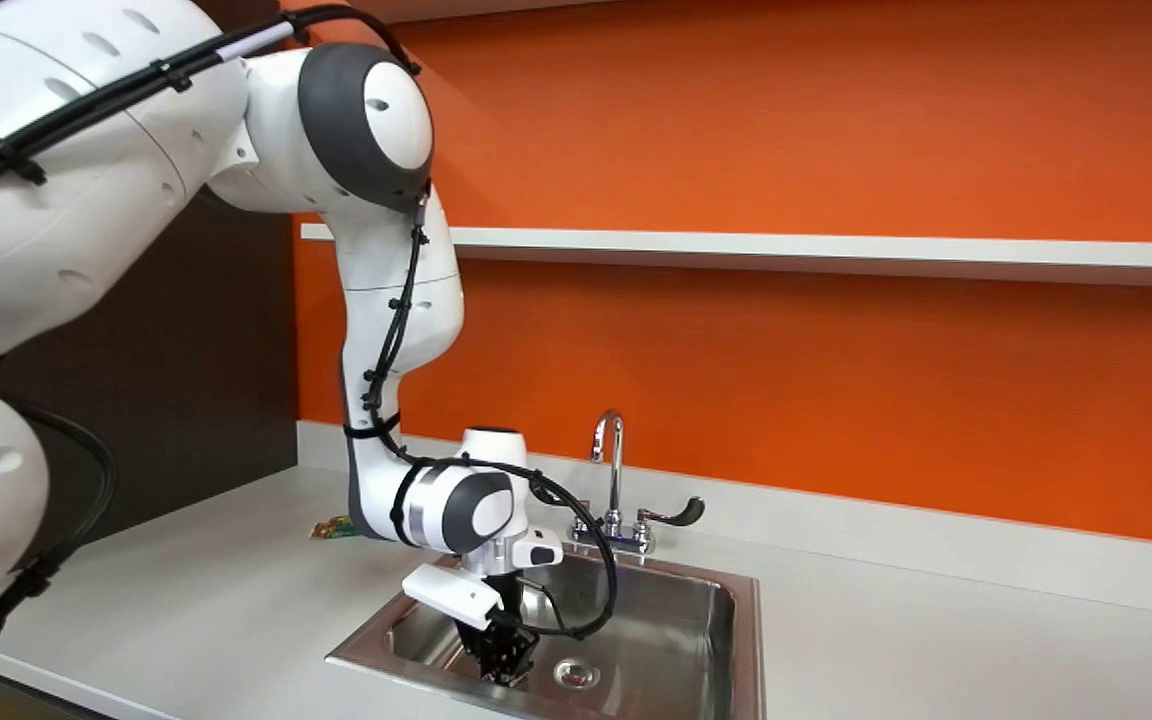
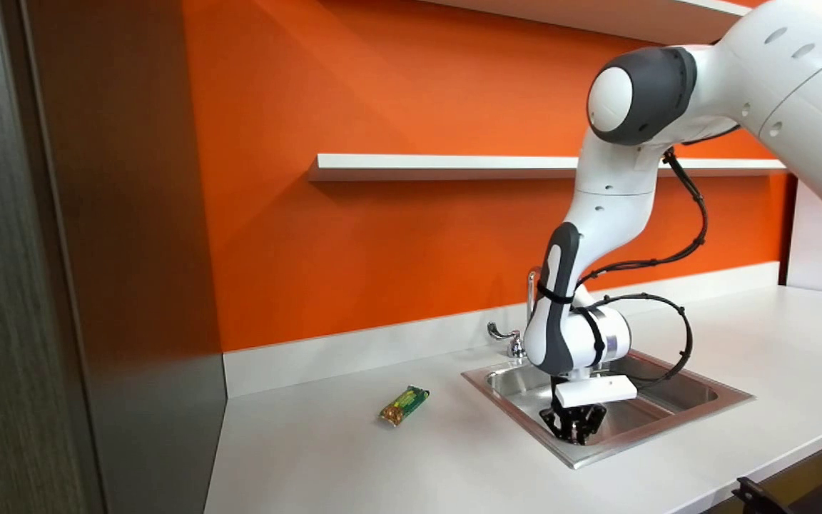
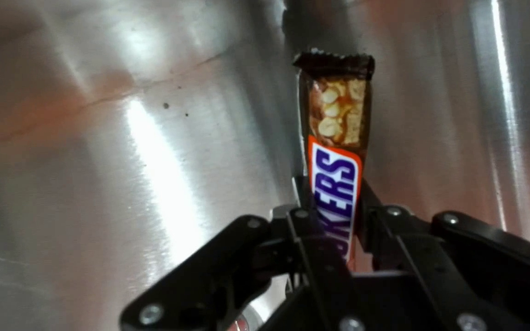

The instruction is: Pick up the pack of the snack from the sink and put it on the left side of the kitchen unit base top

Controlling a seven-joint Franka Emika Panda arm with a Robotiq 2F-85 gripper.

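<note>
The pack of the snack (image 3: 336,170) is a brown bar wrapper with a white, orange-edged label, in the wrist view. It lies lengthwise between my gripper's fingers (image 3: 331,193), which touch both its sides; its far end sticks out past the fingertips and its near end is hidden. My gripper reaches down into the steel sink (image 1: 748,650) in both exterior views (image 1: 504,675) (image 2: 574,434), where the pack cannot be made out. Whether the pack touches the sink floor cannot be told. The white worktop (image 2: 311,450) surrounds the sink and extends to its left.
A small green packet (image 2: 404,405) lies on the worktop left of the sink. The chrome tap (image 1: 616,475) stands behind the basin. A white wall shelf (image 1: 786,245) runs above. A tall dark panel (image 2: 133,271) closes the left end. The drain (image 1: 576,673) is beside my gripper.
</note>
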